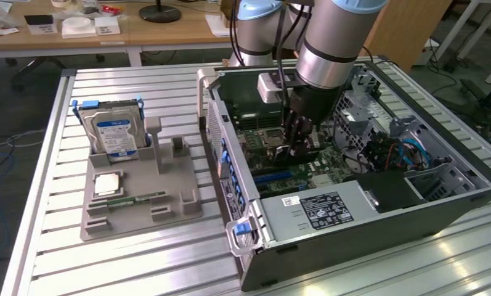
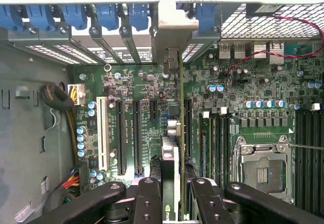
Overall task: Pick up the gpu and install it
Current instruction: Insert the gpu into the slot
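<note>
A robot arm reaches down into an open computer case (image 1: pixel 352 228) lying on its side on a slatted metal table (image 1: pixel 105 265). Its gripper (image 1: pixel 297 153) hangs low over the motherboard (image 2: pixel 243 87). From the wrist view, the claw's two black fingers (image 2: pixel 147 198) are drawn in narrow against either face of the gpu (image 2: pixel 174 168), which they hold on edge between them.

The card runs as a thin upright line from the gripper toward the rear wall of the case. Its metal end bracket (image 2: pixel 172 62) sits close under the row of blue retaining clips (image 2: pixel 109 16). It stands in line with the expansion slots, with the long black slots (image 2: pixel 121 138) and a white slot (image 2: pixel 99 127) to one side and the empty processor socket (image 2: pixel 260 165) well off to the other. Whether its lower edge is seated in a slot cannot be told from here.

Beside the case, at the exterior view's left, a grey parts tray (image 1: pixel 175 213) carries a silver hard drive (image 1: pixel 116 132) with a blue label, standing upright. A narrow green memory stick (image 1: pixel 138 200) lies flat on the tray nearer the front.
</note>
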You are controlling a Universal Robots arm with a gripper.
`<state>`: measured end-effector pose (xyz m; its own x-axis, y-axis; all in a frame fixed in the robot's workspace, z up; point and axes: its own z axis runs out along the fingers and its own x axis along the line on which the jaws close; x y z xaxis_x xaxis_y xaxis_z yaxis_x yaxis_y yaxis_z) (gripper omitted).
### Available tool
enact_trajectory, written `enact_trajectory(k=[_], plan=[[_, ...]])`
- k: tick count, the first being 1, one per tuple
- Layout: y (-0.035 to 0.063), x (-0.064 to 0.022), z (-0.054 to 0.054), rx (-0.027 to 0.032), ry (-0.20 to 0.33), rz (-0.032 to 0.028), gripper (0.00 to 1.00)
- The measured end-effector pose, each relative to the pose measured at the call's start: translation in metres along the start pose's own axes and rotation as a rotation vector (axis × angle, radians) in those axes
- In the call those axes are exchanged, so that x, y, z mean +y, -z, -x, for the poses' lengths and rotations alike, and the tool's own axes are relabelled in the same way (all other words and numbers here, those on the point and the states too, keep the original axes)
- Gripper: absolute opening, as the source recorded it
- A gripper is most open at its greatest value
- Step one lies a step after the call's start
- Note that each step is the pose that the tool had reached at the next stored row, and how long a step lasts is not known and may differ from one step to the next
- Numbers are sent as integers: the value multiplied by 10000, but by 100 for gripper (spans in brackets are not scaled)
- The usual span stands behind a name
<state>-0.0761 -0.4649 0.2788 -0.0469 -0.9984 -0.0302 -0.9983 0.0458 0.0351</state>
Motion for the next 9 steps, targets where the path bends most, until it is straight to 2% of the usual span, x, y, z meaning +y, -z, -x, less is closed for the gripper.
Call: enact_trajectory(k=[9], plan=[[-1,0,0,6,161,5,27]])
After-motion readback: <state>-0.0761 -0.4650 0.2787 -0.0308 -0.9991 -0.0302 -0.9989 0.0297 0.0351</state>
